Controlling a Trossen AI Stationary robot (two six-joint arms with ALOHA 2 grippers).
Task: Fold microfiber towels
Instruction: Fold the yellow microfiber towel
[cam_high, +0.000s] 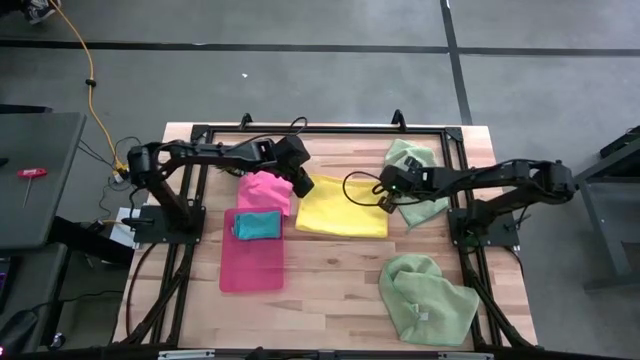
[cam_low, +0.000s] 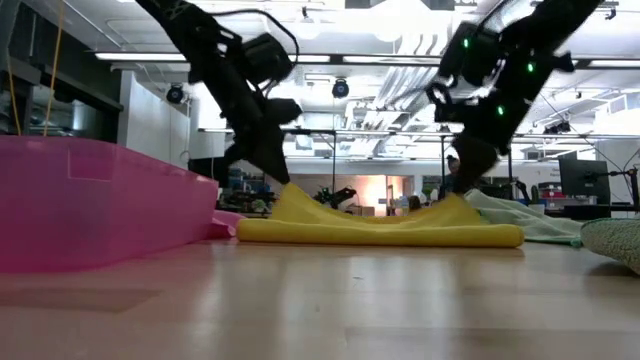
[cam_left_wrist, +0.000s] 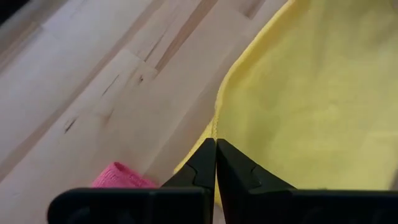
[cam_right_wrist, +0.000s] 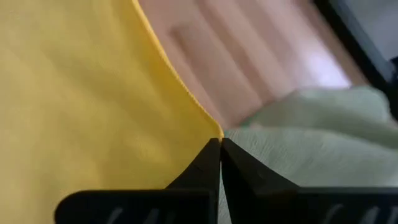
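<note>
the yellow towel (cam_high: 343, 209) lies spread at the middle of the worktop (cam_high: 330, 290), lifted slightly at its two far corners. the left gripper (cam_high: 301, 185) has its jaws pinched tight on the far left corner, and the right gripper (cam_high: 386, 200) has its jaws closed on the right edge near the far corner. a pink towel (cam_high: 266, 191) sits just left of it, a teal towel (cam_high: 257, 225) lies in the pink tray (cam_high: 251, 268), and pale green towels lie at far right (cam_high: 415, 180) and near right (cam_high: 426, 298).
</note>
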